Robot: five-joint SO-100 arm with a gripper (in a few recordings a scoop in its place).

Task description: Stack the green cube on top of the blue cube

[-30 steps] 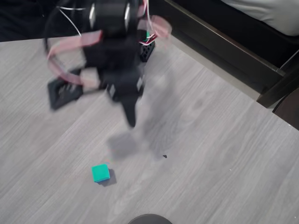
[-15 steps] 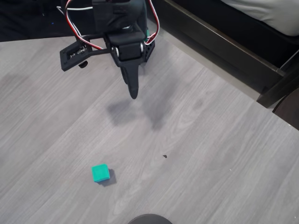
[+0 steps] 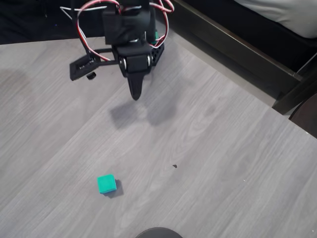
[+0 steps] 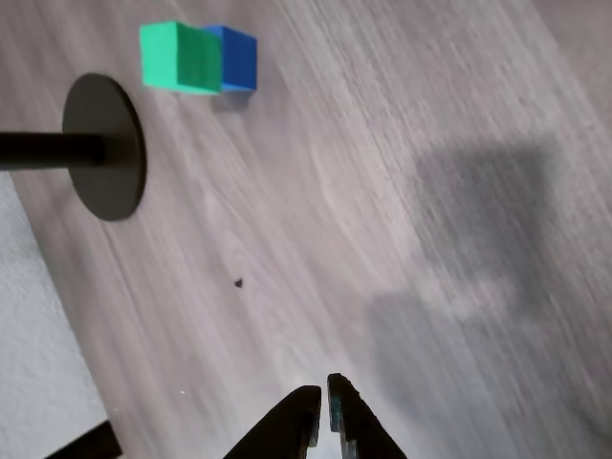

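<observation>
The green cube rests on the blue cube on the grey wood-grain table in the lower left of the overhead view. In the wrist view the green cube sits stacked on the blue cube, the pair touching face to face. My gripper hangs well above and far from them, toward the table's far side, its black fingers pressed together with nothing between them. Near the bottom edge of the wrist view the gripper shows its tips closed.
A black round stand base with a pole stands close beside the cubes, and its base peeks in at the bottom edge. A dark furniture rail runs along the table's upper right. A tiny dark speck lies mid-table.
My arm has drawn back from the stack toward the top of the overhead view. The green cube has stayed where it was.
</observation>
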